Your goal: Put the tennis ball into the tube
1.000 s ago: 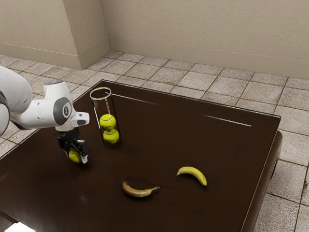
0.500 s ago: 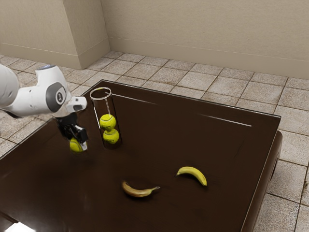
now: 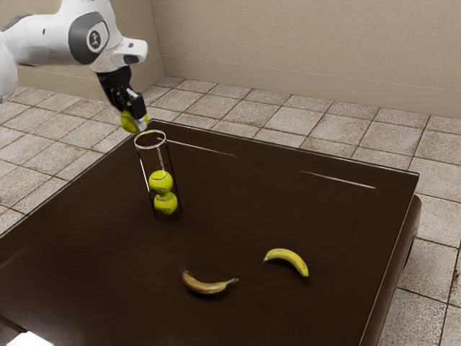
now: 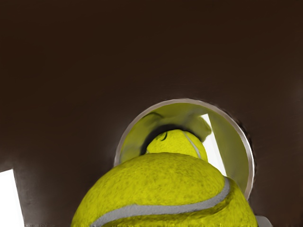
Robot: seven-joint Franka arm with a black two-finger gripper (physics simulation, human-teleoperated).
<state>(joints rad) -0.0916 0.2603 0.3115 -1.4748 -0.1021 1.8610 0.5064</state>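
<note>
Currently, gripper (image 3: 134, 117) clamped on the tennis ball (image 3: 128, 122), held up near the mouth of the clear tube (image 3: 150, 148). Tube upright, long axis vertical, two balls (image 3: 160, 182) stacked inside. In the exterior view the held ball sits slightly higher than the rim, toward that view's left. Wrist view: ball overlaps part of the opening. Likely needs centering over the mouth, then straight lowering; off-center, it could catch the rim.

Smooth, rounded white robot arm (image 3: 43, 45) with a dark grey joint collar (image 3: 81, 37), a dark-marked white disc (image 3: 96, 40) and an angular black two-fingered hand (image 3: 135, 124).
</note>
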